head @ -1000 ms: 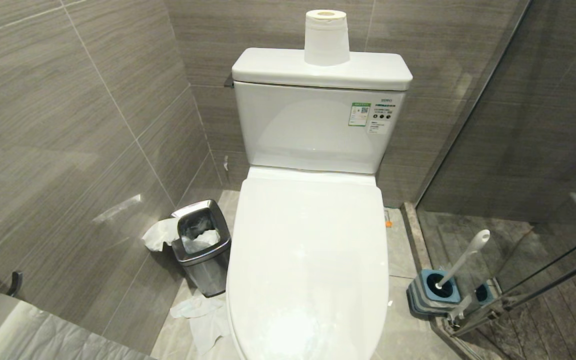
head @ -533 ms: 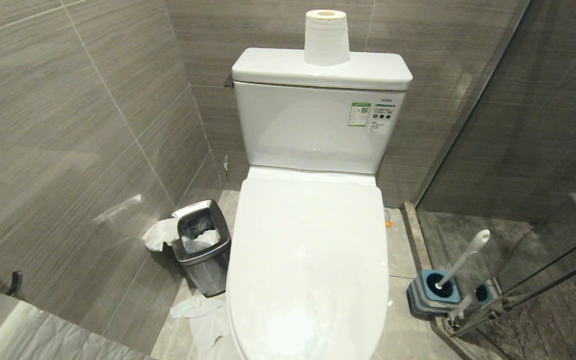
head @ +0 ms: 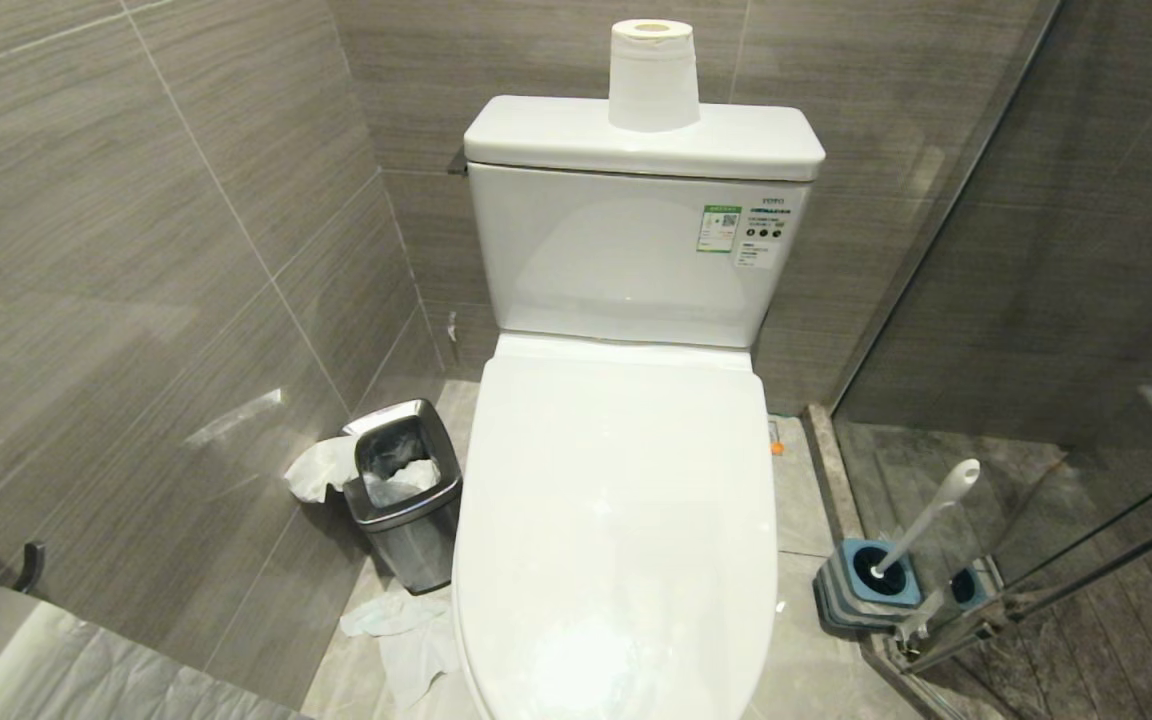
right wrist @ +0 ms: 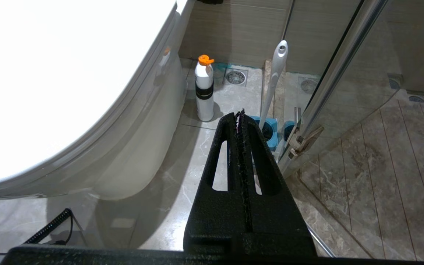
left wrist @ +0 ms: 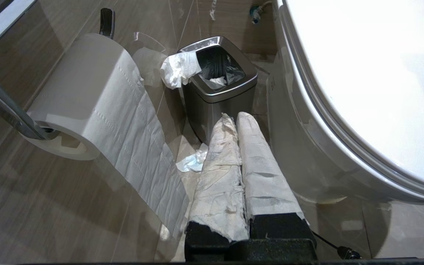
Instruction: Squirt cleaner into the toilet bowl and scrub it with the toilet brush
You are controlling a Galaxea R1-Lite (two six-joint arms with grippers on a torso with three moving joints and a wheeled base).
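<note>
Left gripper [left wrist: 236, 119], paper-wrapped fingers pressed together and empty, is held level between the hanging paper roll and the toilet bowl [left wrist: 307, 147]. Right gripper [right wrist: 240, 117], black jaws closed on nothing, points down the bare floor strip between bowl and glass door [right wrist: 344, 62]. Ahead: white orange-capped bottle [right wrist: 204, 88]; toilet brush [right wrist: 276, 77], slim white handle leaning in its blue holder [head: 866, 580]; glossy lid [head: 616, 520] down.

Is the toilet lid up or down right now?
Down. The white lid lies flat over the toilet bowl, hiding its inside in every view.
</note>
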